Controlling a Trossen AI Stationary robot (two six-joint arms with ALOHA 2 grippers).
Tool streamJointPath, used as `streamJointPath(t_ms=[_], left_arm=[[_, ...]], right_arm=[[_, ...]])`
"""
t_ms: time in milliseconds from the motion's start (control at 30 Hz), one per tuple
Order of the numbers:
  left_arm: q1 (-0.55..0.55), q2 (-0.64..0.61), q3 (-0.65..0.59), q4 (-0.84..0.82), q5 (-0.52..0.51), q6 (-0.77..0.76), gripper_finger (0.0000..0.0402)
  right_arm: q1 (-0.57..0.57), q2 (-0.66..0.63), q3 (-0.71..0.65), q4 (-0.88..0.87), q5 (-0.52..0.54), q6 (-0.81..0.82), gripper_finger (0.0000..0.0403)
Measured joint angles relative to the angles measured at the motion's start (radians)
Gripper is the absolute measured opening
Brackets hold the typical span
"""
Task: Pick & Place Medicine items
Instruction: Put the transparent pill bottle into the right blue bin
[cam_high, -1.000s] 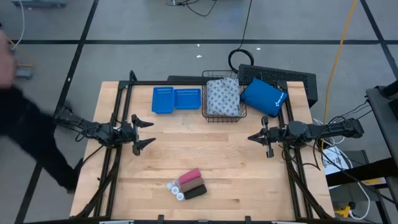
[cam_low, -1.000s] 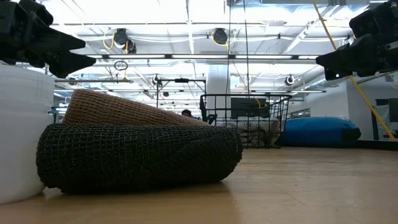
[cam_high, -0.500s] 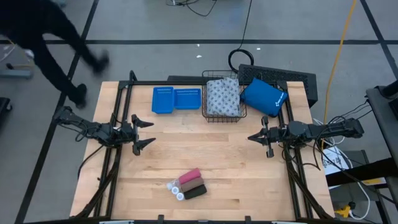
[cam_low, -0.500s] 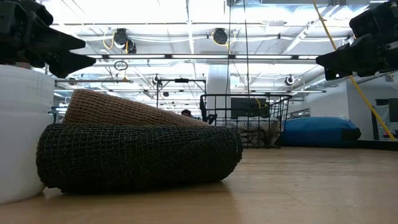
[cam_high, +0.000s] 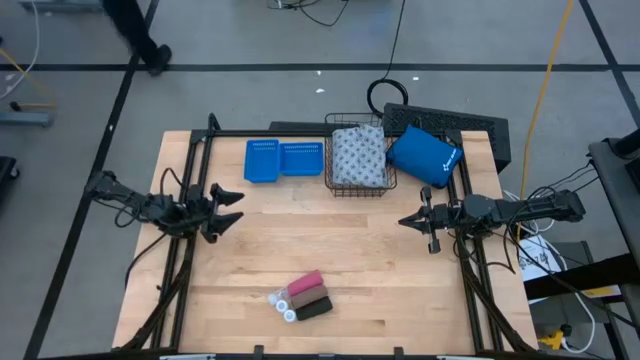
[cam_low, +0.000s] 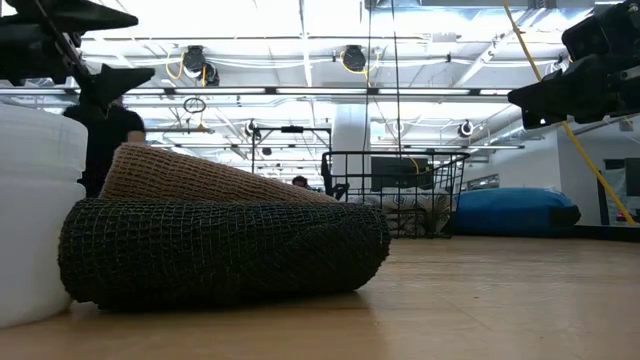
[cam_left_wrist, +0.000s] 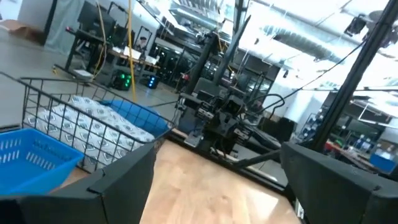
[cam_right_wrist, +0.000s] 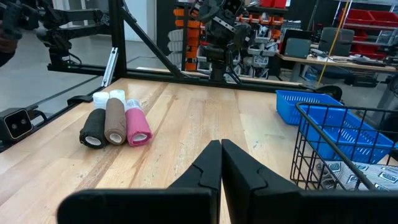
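Left gripper (cam_high: 222, 211) hovered with fingers spread apart and empty at the table's left side, right gripper (cam_high: 412, 221) pinched together opposite, grey-white patterned pack (cam_high: 358, 157) in the wire basket (cam_high: 329, 172) beyond and between them, pink roll (cam_high: 304, 283), dark roll (cam_high: 314, 308) and three white items (cam_high: 284, 305) clustered nearer the front edge.

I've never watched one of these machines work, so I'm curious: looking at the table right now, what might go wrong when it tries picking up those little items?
The rolls lie pressed side by side, so fingers closing on one may nudge or snag its neighbour. Being round, a bumped roll might roll off. The three small white items sit tight against them and could tip. The left gripper is open, the right gripper shut; both are far from the cluster.
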Motion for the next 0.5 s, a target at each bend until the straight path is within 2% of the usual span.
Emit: streamJointPath(t_ms=[200,333,500], left_arm=[[0.000,0.000,0.000,-0.008,0.020,-0.007,0.0351],[0.000,0.000,0.000,-0.012,0.032,-0.078,0.0351],[0.000,0.000,0.000,-0.049,-0.094,-0.107,0.0351]], right_arm=[[0.000,0.000,0.000,0.000,0.000,0.000,0.0000],[0.000,0.000,0.000,0.000,0.000,0.000,0.0000],[0.000,0.000,0.000,0.000,0.000,0.000,0.0000]])
